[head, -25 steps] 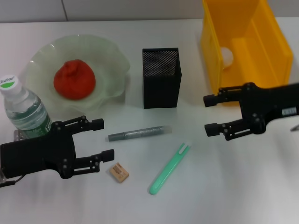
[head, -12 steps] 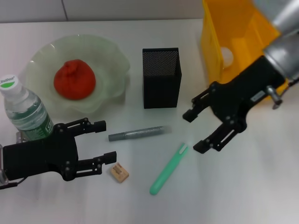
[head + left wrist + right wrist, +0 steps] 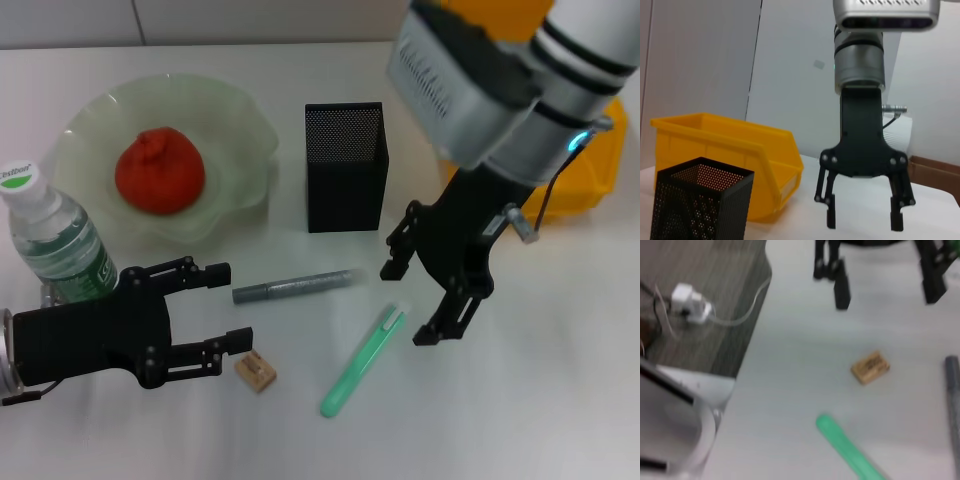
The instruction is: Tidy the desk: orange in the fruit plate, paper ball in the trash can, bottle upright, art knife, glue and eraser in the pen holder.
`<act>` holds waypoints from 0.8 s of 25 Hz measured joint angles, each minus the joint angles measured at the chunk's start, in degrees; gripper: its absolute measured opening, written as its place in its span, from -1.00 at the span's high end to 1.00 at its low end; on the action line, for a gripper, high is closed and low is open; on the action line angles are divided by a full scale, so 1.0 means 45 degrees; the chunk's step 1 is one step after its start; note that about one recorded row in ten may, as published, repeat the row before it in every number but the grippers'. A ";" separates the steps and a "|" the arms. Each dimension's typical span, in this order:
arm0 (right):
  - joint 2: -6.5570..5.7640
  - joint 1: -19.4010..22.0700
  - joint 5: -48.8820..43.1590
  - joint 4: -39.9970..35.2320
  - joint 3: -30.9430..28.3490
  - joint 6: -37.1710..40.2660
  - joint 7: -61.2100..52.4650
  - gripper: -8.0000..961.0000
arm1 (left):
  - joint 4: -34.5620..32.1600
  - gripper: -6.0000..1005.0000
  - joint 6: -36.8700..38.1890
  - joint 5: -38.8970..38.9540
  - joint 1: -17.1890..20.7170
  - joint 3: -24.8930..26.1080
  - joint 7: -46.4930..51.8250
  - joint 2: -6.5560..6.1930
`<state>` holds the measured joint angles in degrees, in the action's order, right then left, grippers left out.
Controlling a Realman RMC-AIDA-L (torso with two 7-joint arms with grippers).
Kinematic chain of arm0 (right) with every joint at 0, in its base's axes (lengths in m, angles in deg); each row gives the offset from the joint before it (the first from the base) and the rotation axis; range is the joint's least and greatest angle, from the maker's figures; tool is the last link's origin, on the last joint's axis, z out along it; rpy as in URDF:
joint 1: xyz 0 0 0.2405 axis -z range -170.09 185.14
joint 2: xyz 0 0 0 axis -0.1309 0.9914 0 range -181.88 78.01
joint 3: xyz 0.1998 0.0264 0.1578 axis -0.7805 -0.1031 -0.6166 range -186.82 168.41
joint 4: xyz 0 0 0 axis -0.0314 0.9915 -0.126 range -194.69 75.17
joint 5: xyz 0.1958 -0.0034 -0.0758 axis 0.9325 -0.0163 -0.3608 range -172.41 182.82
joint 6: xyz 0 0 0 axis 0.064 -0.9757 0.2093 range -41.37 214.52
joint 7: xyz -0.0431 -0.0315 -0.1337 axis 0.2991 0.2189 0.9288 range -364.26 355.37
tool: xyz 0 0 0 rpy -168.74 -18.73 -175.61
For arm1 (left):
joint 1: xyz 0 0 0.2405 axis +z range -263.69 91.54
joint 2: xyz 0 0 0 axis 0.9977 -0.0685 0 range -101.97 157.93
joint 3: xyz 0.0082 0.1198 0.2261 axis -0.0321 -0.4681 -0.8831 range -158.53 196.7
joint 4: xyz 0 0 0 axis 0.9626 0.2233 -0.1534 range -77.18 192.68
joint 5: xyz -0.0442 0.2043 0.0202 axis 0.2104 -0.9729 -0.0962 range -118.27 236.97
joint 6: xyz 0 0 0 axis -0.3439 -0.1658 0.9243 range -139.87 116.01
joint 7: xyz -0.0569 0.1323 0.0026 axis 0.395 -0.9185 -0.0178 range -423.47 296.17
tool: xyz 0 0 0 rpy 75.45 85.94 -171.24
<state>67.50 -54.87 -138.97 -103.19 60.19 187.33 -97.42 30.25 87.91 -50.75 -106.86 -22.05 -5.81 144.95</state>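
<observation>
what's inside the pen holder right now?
Nothing visible. The head view shows only the dark mouth of the pen holder, its bottom hidden. The eraser, grey glue stick and green art knife lie on the desk in front of it.

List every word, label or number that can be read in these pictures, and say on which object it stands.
Bottle cap: a green logo with small print, too blurred to read.
Bottle's green label: print too small to read.
Eraser: faint lines only, no readable text.
Right arm's grey housing: rows of small marks, not readable.
Right gripper's small white label: print too small to read.
</observation>
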 joint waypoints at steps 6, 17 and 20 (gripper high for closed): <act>0.0078 -0.0014 0.0393 0.0046 0.1846 -0.0750 -0.0154 -0.57 | 0.0000 -0.56 0.0000 -0.0007 0.0082 0.0083 0.0006 0.0021; 0.0099 -0.0009 0.1228 0.0077 0.4143 -0.1872 -0.0197 -0.49 | 0.0000 -0.56 0.0018 -0.0008 0.0101 0.0099 0.0049 0.0052; 0.0100 0.0048 0.1552 0.0097 0.4762 -0.2185 -0.0264 -0.47 | 0.0001 -0.56 0.0008 -0.0007 0.0177 0.0099 0.0052 0.0076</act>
<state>67.95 -54.66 -131.98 -102.75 81.62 177.49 -98.61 30.25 87.94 -50.78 -106.07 -21.61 -5.57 145.30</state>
